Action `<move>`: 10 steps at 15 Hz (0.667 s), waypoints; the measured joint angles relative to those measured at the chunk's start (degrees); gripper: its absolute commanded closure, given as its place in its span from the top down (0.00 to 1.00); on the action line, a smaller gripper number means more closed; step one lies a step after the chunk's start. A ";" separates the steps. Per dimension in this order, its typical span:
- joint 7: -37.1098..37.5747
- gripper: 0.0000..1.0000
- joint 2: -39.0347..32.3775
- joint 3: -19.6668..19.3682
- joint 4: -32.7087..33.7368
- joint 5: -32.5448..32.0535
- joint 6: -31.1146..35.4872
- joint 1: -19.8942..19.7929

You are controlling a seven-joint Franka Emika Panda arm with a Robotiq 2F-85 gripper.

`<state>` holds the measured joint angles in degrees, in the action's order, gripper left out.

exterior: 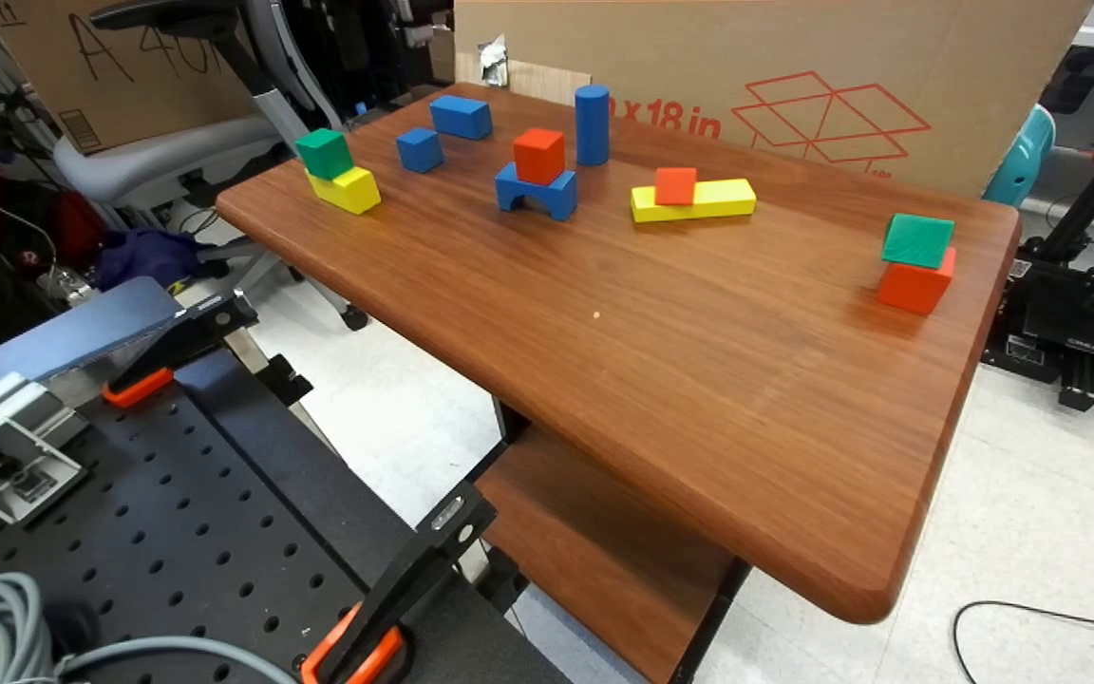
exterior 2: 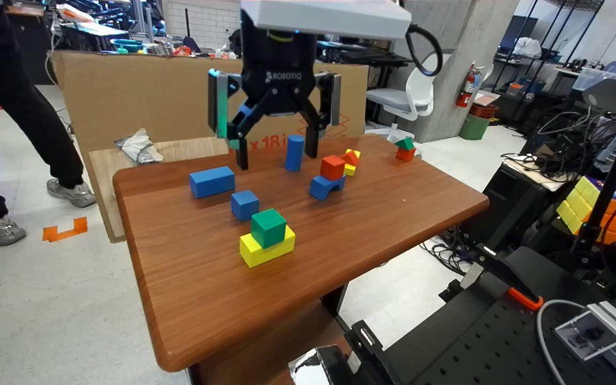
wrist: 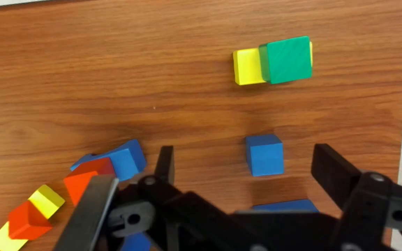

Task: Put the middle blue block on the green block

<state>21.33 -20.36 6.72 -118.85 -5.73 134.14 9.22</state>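
Observation:
The middle blue block, a small plain cube, lies on the table in both exterior views (exterior: 420,150) (exterior 2: 245,205). In the wrist view the blue cube (wrist: 266,159) shows between my finger lines, nearer the right finger. The only green cube, mid-green, sits on a yellow block (exterior 2: 254,250) near the table's corner; I see this green block in both exterior views (exterior: 324,153) (exterior 2: 269,227) and the wrist view (wrist: 289,60). No lighter green cube shows. My gripper (exterior 2: 277,152) is open and empty above the table; it also shows in the wrist view (wrist: 244,153).
A long blue block (exterior: 461,117) lies beside the cube. A tall blue cylinder (exterior: 592,125), a blue arch (exterior: 556,198) under a red cube, a yellow bar (exterior: 727,198) with a red piece, and a green wedge (exterior: 917,240) on a red block stand nearby. Cardboard (exterior: 841,95) stands behind.

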 measured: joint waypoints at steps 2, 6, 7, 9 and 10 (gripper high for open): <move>0.21 1.00 -2.36 -0.45 1.86 0.00 0.00 1.40; 0.35 1.00 -5.92 -1.73 5.09 -0.03 0.00 3.38; 0.35 1.00 -6.66 -2.16 5.74 -0.13 0.00 3.77; 0.50 1.00 -8.10 -2.99 6.88 -0.69 0.00 4.47; 0.67 1.00 -8.85 -3.40 7.40 -0.95 0.00 4.87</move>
<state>22.01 -29.21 3.32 -111.46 -6.68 134.14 14.09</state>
